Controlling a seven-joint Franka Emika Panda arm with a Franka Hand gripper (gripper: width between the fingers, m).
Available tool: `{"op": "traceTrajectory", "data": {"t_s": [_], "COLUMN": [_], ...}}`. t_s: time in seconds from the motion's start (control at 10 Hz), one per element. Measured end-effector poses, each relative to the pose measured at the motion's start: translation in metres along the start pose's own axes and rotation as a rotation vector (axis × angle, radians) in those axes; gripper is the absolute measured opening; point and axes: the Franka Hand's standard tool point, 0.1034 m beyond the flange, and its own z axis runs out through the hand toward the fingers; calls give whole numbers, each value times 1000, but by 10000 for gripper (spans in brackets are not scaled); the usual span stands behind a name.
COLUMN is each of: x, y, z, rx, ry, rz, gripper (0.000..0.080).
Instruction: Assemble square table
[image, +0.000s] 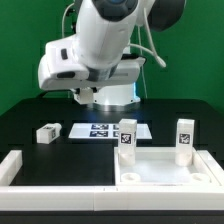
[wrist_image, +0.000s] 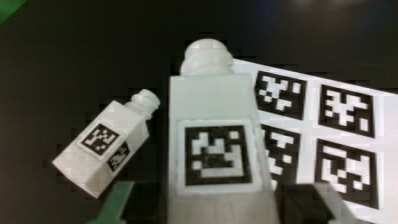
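Gripped leg (wrist_image: 214, 125) in claw (wrist_image: 210, 200), marker board (wrist_image: 334, 110) behind. Saw second leg (wrist_image: 111, 142) lying on worktop (wrist_image: 71, 60) beside board. Noted third leg (image: 127, 132) and fourth leg (image: 183, 138) upright at tabletop (image: 160, 173) corners.

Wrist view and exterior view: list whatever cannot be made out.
Fingers: only dark tips at the wrist view's edge; the arm hides them in the exterior view.
Held leg: its gripped end is cut off by the wrist view's edge.
Marker board: partly behind that leg, wrist view.
Tags on standing legs: too small, exterior view.
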Motion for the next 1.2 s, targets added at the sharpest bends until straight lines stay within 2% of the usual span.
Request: {"op": "traceTrajectory", "data": {"t_s": [0.1, 0.2, 0.3, 0.5, 0.6, 0.7, 1.0, 1.1, 1.2], "x": [6, 2, 4, 7, 11, 16, 18, 25, 36], "y": [1, -7, -19, -23, -22, -19, -21, -38, -64], "z": [-6, -21, -58, -126, -139, -140, -145, -159, -181], "rx": [-12, -20, -28, -57, -68, -78, -91, -88, -49], "ry": [81, 124, 201, 323, 366, 447, 626, 707, 795], "rz": [-4, -2, -5, 18, 26, 20, 30, 62, 97], "gripper": [290, 290, 290, 290, 290, 290, 290, 290, 290]}}
